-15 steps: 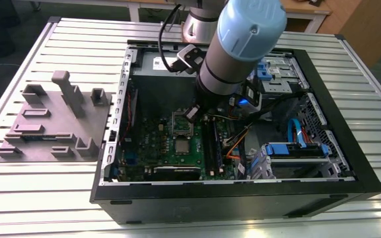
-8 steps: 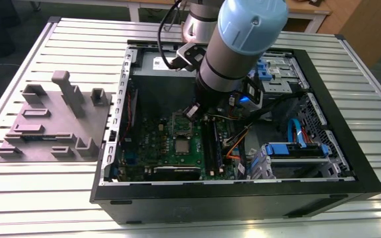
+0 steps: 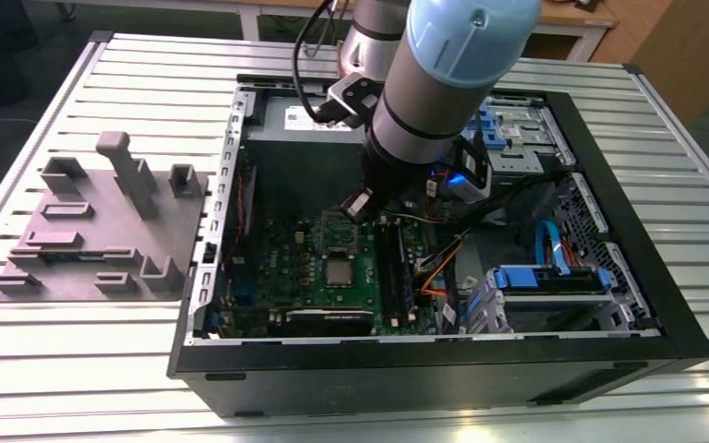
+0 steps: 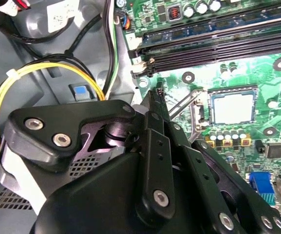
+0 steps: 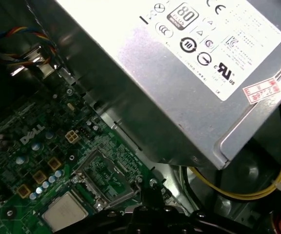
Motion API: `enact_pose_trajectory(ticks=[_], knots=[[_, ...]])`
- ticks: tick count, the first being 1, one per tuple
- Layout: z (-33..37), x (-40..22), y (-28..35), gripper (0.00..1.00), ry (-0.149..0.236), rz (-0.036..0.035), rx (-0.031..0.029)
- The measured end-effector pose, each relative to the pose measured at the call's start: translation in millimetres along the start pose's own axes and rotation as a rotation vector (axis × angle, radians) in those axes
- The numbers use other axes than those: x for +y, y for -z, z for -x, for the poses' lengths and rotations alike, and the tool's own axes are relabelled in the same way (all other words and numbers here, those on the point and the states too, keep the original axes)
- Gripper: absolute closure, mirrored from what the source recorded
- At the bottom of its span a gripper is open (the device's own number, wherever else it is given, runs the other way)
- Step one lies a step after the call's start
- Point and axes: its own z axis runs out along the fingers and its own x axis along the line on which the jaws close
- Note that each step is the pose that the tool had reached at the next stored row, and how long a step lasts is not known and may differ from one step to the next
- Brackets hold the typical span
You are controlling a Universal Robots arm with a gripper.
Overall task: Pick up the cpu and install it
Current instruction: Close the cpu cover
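Though half hidden by its body, the claw looks closed, the cpu nearby.

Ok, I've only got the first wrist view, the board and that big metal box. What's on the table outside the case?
Observer: A grey fixture plate with upright blocks, on the slatted table at the exterior view's left of the case.
Operator: And where's the arm?
Observer: Down inside the case, its claw over the green board close to the cpu.
Operator: What flanks the socket?
Observer: Long memory slots, in the second wrist view.
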Motion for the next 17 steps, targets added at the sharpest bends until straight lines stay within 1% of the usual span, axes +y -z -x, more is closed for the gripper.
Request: enact_pose_trajectory(ticks=[2, 5, 17], knots=[[-0.1, 0.1, 0.1, 0.9, 0.001, -0.0026, 0.003], [-0.1, 0.2, 0.2, 0.9, 0.001, -0.0037, 0.0042], [-0.7, -0.2, 0.8, 0.9, 0.001, -0.004, 0.0046]])
